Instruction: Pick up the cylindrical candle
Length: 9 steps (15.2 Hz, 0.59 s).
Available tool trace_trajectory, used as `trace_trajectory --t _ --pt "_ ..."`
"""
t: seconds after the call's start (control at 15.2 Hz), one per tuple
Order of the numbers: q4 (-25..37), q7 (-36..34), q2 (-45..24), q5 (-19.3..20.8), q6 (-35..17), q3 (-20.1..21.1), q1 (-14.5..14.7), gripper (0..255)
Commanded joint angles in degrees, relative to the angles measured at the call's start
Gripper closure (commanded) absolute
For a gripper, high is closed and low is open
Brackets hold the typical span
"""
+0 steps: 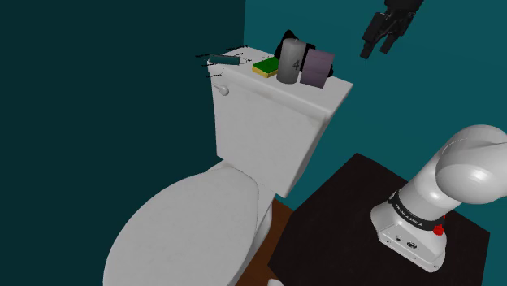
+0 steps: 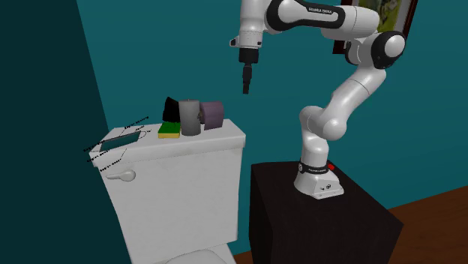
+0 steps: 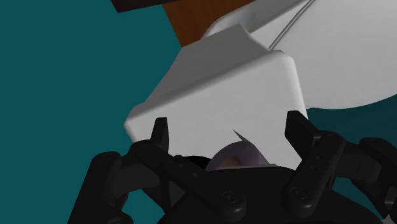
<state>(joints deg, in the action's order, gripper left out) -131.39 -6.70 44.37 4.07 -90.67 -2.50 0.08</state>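
Note:
The candle is a short mauve cylinder (image 1: 317, 67) (image 2: 213, 114) at the end of the white toilet tank lid (image 1: 244, 81) (image 2: 217, 139) nearest the arm. It stands right beside a grey cylinder-shaped cup (image 1: 288, 61) (image 2: 190, 118). My black gripper (image 1: 375, 49) (image 2: 245, 81) hangs in the air above the candle and a little off to the arm's side, touching nothing. In the wrist view the candle's mauve top (image 3: 238, 156) peeks out low between the fingers of the gripper (image 3: 230, 133). They stand wide apart and open, with the tank lid (image 3: 216, 89) beyond them.
On the lid there are also a yellow-green sponge (image 1: 266, 67) (image 2: 169, 131), a black object (image 1: 291, 38) behind the cup, and a teal item (image 1: 223, 59) (image 2: 120, 140) at the far end. Teal walls stand behind. The toilet bowl (image 1: 187, 227) lies below; my stand (image 1: 366, 236) is dark.

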Motion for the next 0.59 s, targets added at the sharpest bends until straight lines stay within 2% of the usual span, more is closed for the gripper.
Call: trace_trajectory --t 0.0,0.53 --pt "0.0 0.0 0.0 0.0 0.0 0.0 0.0 0" --pt "9.19 -7.17 -15.58 -0.18 -7.84 4.97 0.37 0"
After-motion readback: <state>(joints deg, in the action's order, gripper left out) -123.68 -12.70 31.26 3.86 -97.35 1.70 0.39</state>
